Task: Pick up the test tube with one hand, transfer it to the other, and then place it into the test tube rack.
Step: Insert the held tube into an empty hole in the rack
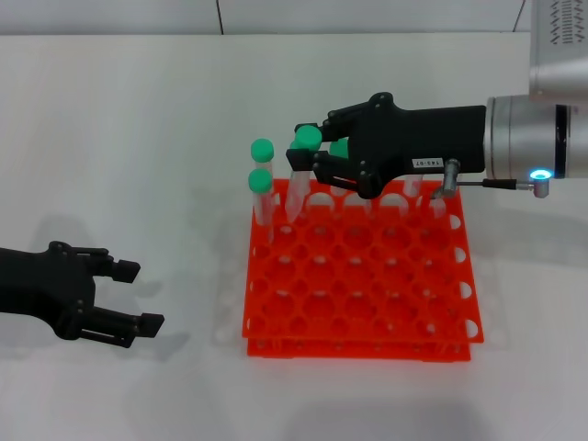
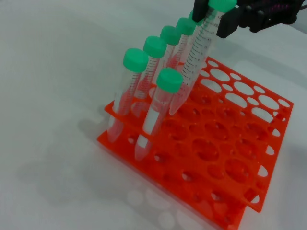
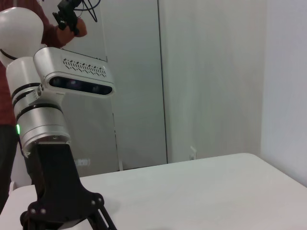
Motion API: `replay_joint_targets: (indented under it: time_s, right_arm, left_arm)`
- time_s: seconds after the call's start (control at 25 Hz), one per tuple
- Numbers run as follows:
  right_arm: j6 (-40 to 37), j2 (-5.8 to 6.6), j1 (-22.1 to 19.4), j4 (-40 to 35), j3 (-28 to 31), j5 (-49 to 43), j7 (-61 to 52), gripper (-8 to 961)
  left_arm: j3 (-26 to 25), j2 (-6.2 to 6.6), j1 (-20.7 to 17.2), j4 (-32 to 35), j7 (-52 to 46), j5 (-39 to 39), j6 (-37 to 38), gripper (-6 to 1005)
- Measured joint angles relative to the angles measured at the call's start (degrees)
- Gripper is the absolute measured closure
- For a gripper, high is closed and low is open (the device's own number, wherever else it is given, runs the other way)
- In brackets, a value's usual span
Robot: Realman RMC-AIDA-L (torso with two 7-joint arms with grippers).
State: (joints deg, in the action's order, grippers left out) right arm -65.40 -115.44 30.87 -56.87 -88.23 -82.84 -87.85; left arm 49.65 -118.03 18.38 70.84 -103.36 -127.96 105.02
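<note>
Head view, centre right: we see the right gripper reaching in from the right edge over the far row of the rack, its fingers clamped on the tube just under the green cap. The tube hangs tilted, its lower end at a hole in the rack's second row from the back, left of centre; we cannot tell whether the tip is inside the hole.

Left wrist view, upper right: the same right gripper shows at the top edge with the tube slanting down to the rack.

Count from that view: seven green caps in all, six tubes standing in the rack plus the held one. One rack, two tiers.

Head view, lower left: the left gripper sits low over the table, well apart from the rack, fingers spread, holding nothing.

Right wrist view: the left arm, a person in a red top behind it, and a wall.
</note>
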Motion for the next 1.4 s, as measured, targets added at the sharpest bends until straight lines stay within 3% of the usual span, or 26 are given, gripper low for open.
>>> replay_joint_targets:
  time_s: [1.4]
  right_arm:
    - [1.6, 0.07, 1.1, 4.2, -0.1, 0.0, 0.4, 690]
  left_arm:
    - [0.0, -0.01, 1.2, -2.0, 0.9, 0.1, -0.5, 115]
